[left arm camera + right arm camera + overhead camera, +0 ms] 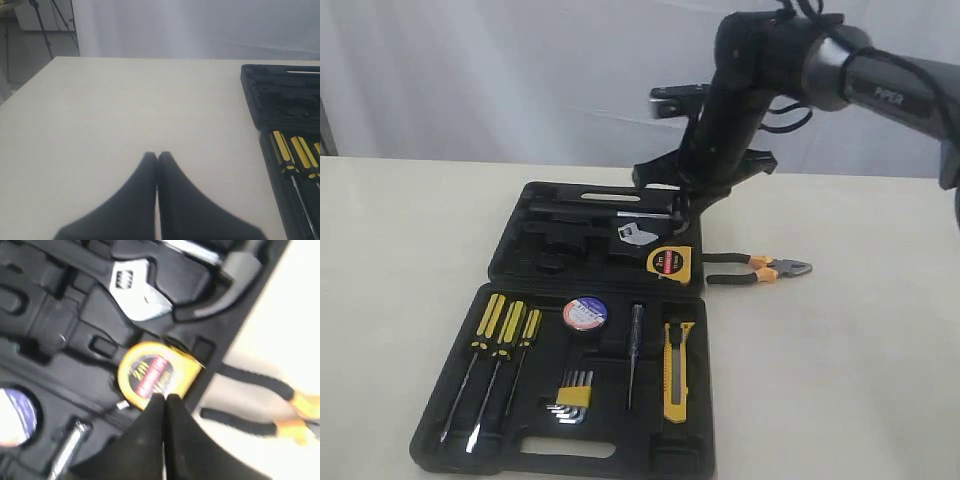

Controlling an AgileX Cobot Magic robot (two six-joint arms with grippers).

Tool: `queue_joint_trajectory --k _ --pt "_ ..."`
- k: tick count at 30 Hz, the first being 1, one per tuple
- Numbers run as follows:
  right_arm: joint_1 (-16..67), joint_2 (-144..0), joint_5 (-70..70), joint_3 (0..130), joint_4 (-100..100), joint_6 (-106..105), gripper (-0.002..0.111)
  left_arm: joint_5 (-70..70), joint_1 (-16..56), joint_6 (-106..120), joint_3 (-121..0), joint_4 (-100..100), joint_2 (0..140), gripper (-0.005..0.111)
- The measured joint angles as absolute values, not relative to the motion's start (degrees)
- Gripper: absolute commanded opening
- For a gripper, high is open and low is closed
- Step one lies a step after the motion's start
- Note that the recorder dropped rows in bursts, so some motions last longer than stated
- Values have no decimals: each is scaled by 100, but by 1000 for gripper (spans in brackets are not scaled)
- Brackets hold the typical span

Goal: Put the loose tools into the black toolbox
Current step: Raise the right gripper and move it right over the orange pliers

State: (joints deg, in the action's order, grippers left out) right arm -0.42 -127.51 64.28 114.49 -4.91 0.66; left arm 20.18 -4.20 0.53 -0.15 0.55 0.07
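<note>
The black toolbox [510, 262] lies open on the table, both halves flat. The round yellow tape measure [669, 262] sits in the far half's right corner. The white tape roll [585, 313] and the yellow-and-black utility knife [676, 370] lie in the near half. The orange-and-black pliers [760, 270] rest on the table just right of the box. My right gripper [682, 208] hangs above the far half; in its wrist view it [165, 397] is shut and empty just above the tape measure [155, 372], with the pliers [265, 405] beside. My left gripper [157, 155] is shut over bare table, left of the toolbox [280, 95].
Yellow-and-black screwdrivers [500, 340], yellow-clipped hex keys [572, 395] and a slim tester pen [634, 350] fill the near half. A wrench [135, 290] and a hammer [220, 285] lie in the far half. A white curtain hangs behind the table.
</note>
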Motion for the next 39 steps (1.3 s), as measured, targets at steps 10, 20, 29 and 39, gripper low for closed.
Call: queue_joint_trajectory --k 10,20,29,39 --pt "-620 -11241 6917 10452 -133 -1924 -1 2018 -420 53 -15 55 7 0" --pt "-1414 -10692 6572 9036 -554 -3877 -1 2018 -420 53 -15 55 7 0" --pt "-1483 -10428 6947 8979 -863 -3888 -1 2018 -420 53 -15 55 7 0" --pt "-1483 -10586 6980 8979 -956 -3879 -1 2018 -420 53 -15 55 7 0"
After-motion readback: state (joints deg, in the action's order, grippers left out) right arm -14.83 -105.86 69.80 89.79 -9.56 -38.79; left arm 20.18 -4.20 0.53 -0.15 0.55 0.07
